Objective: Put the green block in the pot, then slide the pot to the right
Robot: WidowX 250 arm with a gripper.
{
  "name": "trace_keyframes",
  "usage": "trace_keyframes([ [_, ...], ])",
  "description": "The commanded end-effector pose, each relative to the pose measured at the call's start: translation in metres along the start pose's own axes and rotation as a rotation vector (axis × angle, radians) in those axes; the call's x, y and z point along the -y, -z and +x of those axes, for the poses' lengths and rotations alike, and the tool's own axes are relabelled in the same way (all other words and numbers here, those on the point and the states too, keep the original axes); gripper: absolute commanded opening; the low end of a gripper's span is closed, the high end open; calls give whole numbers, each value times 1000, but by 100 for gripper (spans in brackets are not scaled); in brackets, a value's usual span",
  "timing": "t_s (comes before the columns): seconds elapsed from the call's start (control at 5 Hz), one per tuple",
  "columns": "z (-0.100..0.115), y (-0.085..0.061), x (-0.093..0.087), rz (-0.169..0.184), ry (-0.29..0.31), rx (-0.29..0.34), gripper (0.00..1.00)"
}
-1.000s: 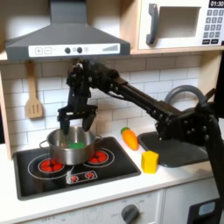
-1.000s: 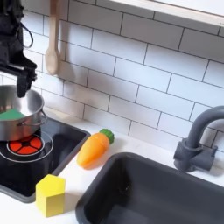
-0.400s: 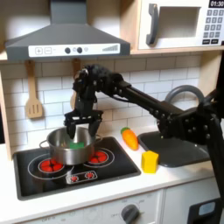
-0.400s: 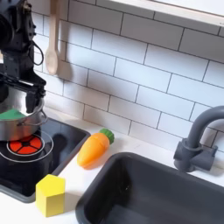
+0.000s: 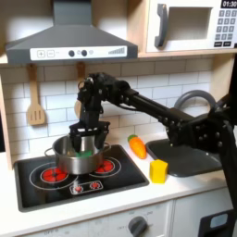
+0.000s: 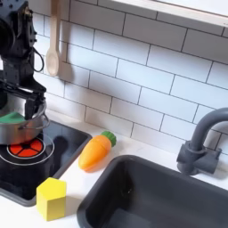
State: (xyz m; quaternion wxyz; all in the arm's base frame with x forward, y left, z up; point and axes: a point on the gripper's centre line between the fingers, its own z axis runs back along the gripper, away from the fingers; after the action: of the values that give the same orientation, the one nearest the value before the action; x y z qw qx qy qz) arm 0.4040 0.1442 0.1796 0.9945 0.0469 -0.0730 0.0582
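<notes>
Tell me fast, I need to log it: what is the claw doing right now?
Claw: open, lowered at the pot rim, holding nothing; green block lies inside the pot.

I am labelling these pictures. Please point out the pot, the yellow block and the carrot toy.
pot (image 5: 68, 160): first exterior view, front wall.
yellow block (image 6: 51, 199): second exterior view, front face.
carrot toy (image 6: 93, 153): second exterior view, orange body.
</notes>
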Motion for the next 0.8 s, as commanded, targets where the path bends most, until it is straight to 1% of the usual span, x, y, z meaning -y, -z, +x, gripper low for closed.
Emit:
trace_keyframes([
  [0.0, -7, 6, 12, -8, 23, -34, 100],
  [0.2, -12, 12, 18, -18, 31, -54, 100],
  [0.4, -16, 15, 27, -21, 58, -69, 100],
  [0.6, -21, 13, 33, -22, 77, -68, 100],
])
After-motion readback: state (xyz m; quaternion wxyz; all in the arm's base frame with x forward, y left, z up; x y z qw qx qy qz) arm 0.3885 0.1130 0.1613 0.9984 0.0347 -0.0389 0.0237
